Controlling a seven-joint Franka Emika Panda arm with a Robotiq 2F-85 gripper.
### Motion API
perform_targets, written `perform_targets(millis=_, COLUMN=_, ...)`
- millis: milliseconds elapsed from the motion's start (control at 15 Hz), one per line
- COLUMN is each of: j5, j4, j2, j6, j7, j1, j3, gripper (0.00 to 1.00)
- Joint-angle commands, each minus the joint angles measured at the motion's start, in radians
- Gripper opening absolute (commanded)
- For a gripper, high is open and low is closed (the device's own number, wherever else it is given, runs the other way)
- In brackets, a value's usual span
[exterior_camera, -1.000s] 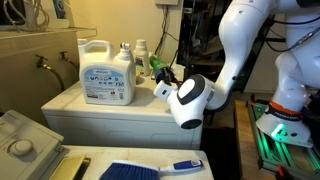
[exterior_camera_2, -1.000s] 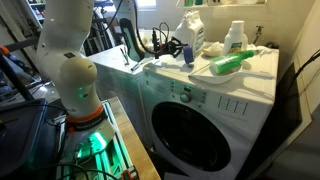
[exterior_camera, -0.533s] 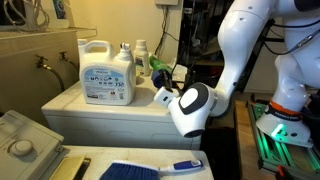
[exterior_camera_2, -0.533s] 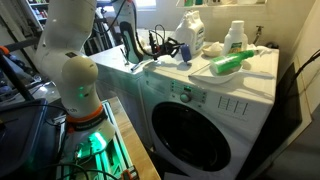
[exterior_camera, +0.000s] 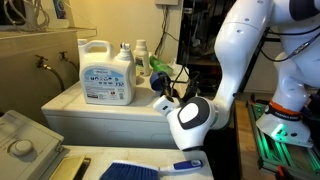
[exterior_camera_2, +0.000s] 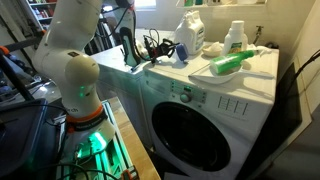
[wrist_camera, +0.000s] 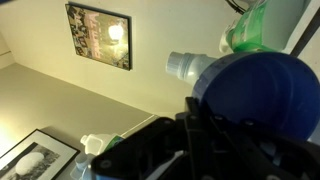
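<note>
The black gripper [wrist_camera: 203, 122] rises from the bottom centre of the wrist view. Its fingers are pressed together right against a round blue plastic cap [wrist_camera: 262, 90] that fills the right of that frame. Whether a rim is nipped between them cannot be told. In an exterior view the cap [exterior_camera_2: 181, 52] shows upper centre, over the white washing machine's top [exterior_camera_2: 262, 75], near a lying green bottle [exterior_camera_2: 232, 62] and a large white detergent jug [exterior_camera: 107, 72]. Good handling here, I judge, means slow, small moves that keep the wrist off the crowded bottles.
</note>
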Motion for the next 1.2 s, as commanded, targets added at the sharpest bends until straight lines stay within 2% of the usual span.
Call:
perform_targets(millis=0, j5=0.044, j4=0.064, j2=0.065, j6=-0.052, j7=0.077, j1=0.006, j3=0.025, gripper=0.01)
perform_targets(millis=267, j5=0.069, j4=0.098, j2=0.084, j6=-0.048, j7=0.075, j1=0.004, j3=0.044, gripper=0.05)
perform_targets(millis=333, j5=0.074, j4=0.103, j2=0.085, j6=-0.046, j7=0.071, j1=0.004, j3=0.046, gripper=0.16)
perform_targets(millis=600, j5=0.106, j4=0.120, j2=0.091, j6=-0.030, j7=0.056, j1=0.008, j3=0.052, gripper=0.50)
perform_targets(millis=733, j5=0.119, j4=0.126, j2=0.093, j6=-0.030, j7=0.051, j1=0.010, j3=0.053, gripper=0.48)
perform_targets(millis=800, j5=0.124, j4=0.128, j2=0.092, j6=-0.027, j7=0.049, j1=0.011, j3=0.054, gripper=0.72)
perform_targets(millis=933, j5=0.143, j4=0.135, j2=0.085, j6=-0.017, j7=0.039, j1=0.008, j3=0.061, gripper=0.74)
perform_targets(millis=1133, j5=0.190, j4=0.144, j2=0.079, j6=0.008, j7=0.011, j1=0.004, j3=0.072, gripper=0.97)
